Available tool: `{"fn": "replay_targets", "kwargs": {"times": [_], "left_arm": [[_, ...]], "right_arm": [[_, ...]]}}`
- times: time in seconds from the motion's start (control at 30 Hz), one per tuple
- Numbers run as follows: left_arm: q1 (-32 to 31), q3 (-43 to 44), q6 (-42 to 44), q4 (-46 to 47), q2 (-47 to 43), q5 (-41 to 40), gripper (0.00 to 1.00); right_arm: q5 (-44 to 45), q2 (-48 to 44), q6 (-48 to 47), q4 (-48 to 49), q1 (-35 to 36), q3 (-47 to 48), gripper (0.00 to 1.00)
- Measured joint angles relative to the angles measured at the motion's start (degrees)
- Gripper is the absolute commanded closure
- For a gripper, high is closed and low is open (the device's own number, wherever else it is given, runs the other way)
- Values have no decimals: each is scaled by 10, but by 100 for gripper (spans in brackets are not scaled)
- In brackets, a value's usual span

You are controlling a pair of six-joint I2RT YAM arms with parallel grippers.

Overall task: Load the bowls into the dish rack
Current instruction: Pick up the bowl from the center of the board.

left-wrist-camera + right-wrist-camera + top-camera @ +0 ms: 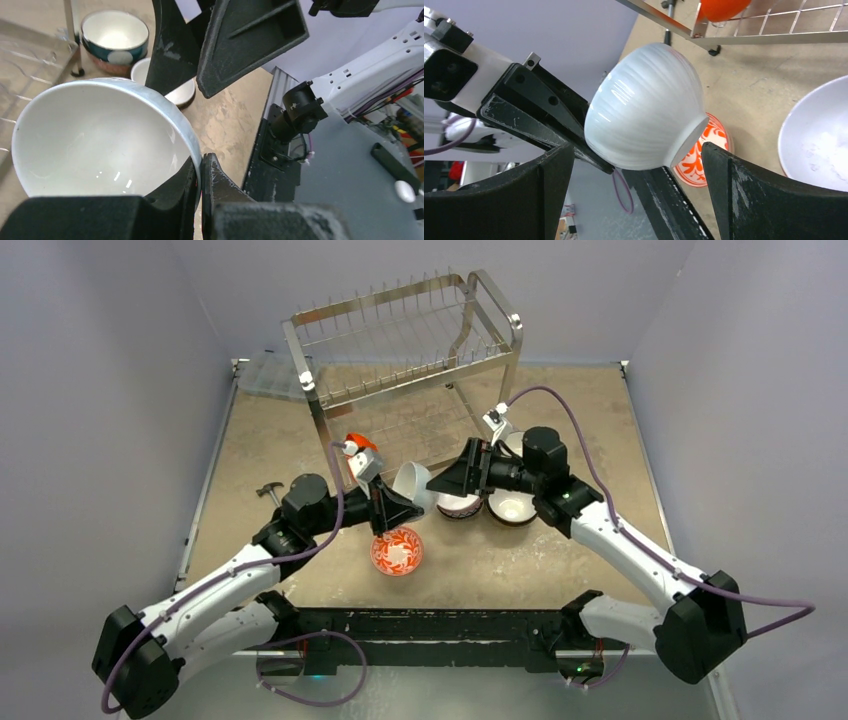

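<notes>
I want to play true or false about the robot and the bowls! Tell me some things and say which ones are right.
1. The left gripper pinches the white bowl by its rim. True.
2. The right gripper is shut. False: its jaws stand wide open.
3. The red floral bowl sits in the dish rack. False: it lies on the table.
4. The teal-patterned bowl stands upright on the table. True.

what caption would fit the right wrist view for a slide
Open right gripper flanking a white ribbed bowl held at its rim by the left gripper, red floral bowl behind.
</notes>
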Motion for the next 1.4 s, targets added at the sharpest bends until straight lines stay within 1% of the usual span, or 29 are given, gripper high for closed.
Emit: {"fn": "replay_targets", "kwargs": {"times": [0.27, 0.47, 0.67, 1.1, 1.17, 1.23, 1.27, 1.3, 1.37, 1.4], "left_arm": [[0, -1, 79, -7, -50, -26, 100], [0, -3, 86, -5, -47, -19, 100], [3, -6, 87, -3, -37, -8, 100], [1, -7, 136, -21, -40, -8, 100], [-4, -7, 143, -27, -41, -12, 100], [-11, -7, 153, -33, -43, -17, 100], [-14, -7, 158, -36, -43, -20, 100], [-19, -7, 166, -44, -47, -27, 100], [-20, -7, 172, -48, -47, -33, 100], [-20, -7, 175, -49, -48, -37, 100]], "right_arm": [[-35, -1, 78, 97, 8, -37, 1], [-51, 37, 117, 172, 41, -38, 1], [-47, 73, 120, 181, 54, -37, 1], [-42, 129, 132, 184, 61, -5, 1], [-42, 137, 135, 188, 61, -3, 3], [-42, 143, 140, 191, 62, -3, 7], [-42, 145, 142, 192, 62, -3, 18], [-42, 150, 145, 194, 63, -3, 25], [-42, 150, 146, 196, 63, -3, 45], [-38, 150, 151, 196, 63, -3, 52]]}}
